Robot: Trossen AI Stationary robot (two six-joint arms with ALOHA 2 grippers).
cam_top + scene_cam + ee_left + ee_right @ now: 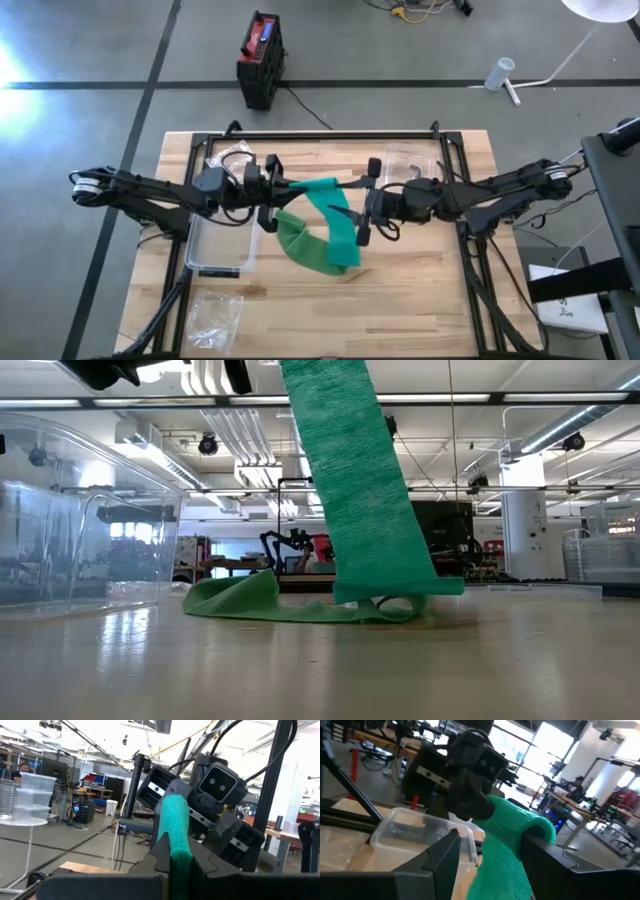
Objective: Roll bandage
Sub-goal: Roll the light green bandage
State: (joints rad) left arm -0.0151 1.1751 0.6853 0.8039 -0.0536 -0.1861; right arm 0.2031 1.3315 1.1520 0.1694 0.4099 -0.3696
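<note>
Green bandage (176, 840) fills the nearest of what I see: its upper end is clamped between the closed fingers of my left gripper (268, 188), held up above the middle of the table (420, 300). From that pinch the strip runs across to my right gripper (366, 212), whose fingers (441, 855) stand apart on either side of the cloth; I judge they are about it rather than clamped, though I cannot tell for sure whether they press it. Below that the bandage (355, 490) hangs down in a flat band, and its loose tail lies crumpled on the wood near the table's centre.

As I read it, rolling has barely begun: one end is anchored, most of the length is slack and unrolled. My next move calls for the right fingers to take a firm hold just beside the left pinch and turn the strip over itself, keeping tension so the band stays flat and does not twist.

Farther out, a clear plastic container (222, 245) sits under my left arm, and a crinkled plastic bag (214, 318) lies near the table's front edge.
</note>
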